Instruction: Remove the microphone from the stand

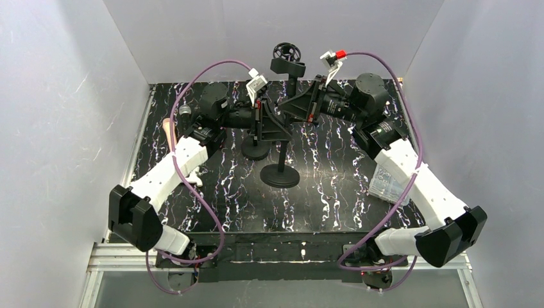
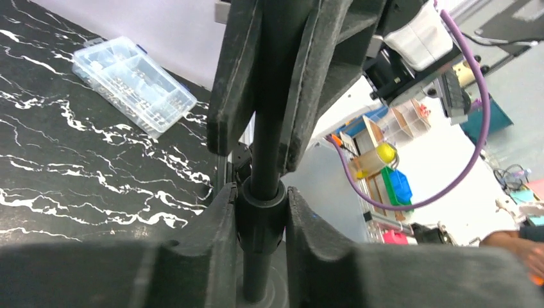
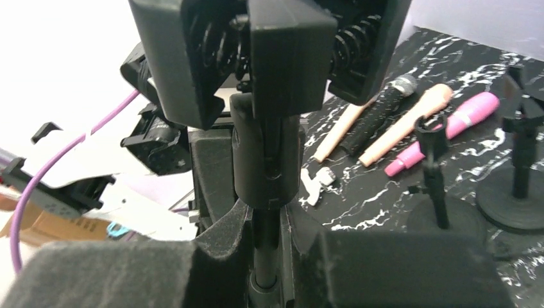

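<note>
The stand [image 1: 280, 174] rises from a round base at mid-table to a spring clip [image 1: 287, 59] on top. I see no microphone in that clip. My left gripper [image 1: 262, 122] is shut on the stand's pole at a collar [image 2: 260, 212]. From the other side, my right gripper [image 1: 296, 109] is shut on the same pole [image 3: 266, 244], just under a thick black sleeve [image 3: 266, 160]. Four microphones lie on the table: one black [image 3: 385, 115], two peach [image 3: 404, 125] and one pink [image 3: 462, 119]. In the top view the left arm partly hides them.
A second stand's base [image 1: 255, 149] sits just left of the held one. One more short stand is near the loose microphones. A clear plastic box [image 1: 389, 183] lies under my right arm. White walls close in three sides.
</note>
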Robot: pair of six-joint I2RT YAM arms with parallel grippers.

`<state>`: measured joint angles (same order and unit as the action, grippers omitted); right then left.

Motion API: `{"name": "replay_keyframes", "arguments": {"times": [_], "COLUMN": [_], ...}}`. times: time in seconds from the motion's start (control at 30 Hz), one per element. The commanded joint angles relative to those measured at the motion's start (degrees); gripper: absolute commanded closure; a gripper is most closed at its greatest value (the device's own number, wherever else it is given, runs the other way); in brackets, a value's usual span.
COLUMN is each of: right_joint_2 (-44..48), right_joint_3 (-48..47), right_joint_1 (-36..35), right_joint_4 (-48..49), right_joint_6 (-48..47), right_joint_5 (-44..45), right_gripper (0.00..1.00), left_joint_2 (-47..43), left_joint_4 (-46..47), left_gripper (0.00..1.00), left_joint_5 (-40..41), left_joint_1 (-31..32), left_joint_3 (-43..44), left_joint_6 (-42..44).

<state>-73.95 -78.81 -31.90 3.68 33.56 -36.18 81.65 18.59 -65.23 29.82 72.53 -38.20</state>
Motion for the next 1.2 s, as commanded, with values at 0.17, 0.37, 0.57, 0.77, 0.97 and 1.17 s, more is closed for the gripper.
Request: {"name": "replay_keyframes", "arguments": {"times": [0.17,0.37,0.57,0.77,0.97,1.17], "right_joint_2": [4.7,3.8,2.4,0.5,1.0,1.1], "right_joint_3": [-0.2,-1.1,-1.8,-4.5,-5.2,-3.3], "right_joint_1": [-3.6,-9.8,-11.7,-11.5,-6.6,2.0], "right_joint_4": [-6.2,-9.8,-9.9,-11.3,-9.7,-0.1], "right_joint_6": [-6.4,-9.3,-9.6,-12.6,-13.4,-5.9], "right_joint_5": [23.1,35.1,42.7,39.0,24.2,2.8], "right_gripper": [0.99,0.99,0.99,0.99,0.99,0.99], "left_joint_2": [-3.2,-3.5,-3.0,-4.0,-6.1,-7.8], "left_joint_4": [-4.8,-21.0,-23.9,-26.3,-25.6,-15.4], "left_gripper": [1.00,1.00,1.00,0.53,0.34,0.30], "left_joint_5": [23.8,51.4,67.5,64.4,38.3,12.4], "left_joint_1": [2.9,9.4,16.1,16.2,9.0,1.8], "left_joint_3": [-4.9,-0.1,1.7,2.3,2.7,1.0], "left_joint_6": [3.2,13.4,17.2,20.7,22.8,16.2]}}
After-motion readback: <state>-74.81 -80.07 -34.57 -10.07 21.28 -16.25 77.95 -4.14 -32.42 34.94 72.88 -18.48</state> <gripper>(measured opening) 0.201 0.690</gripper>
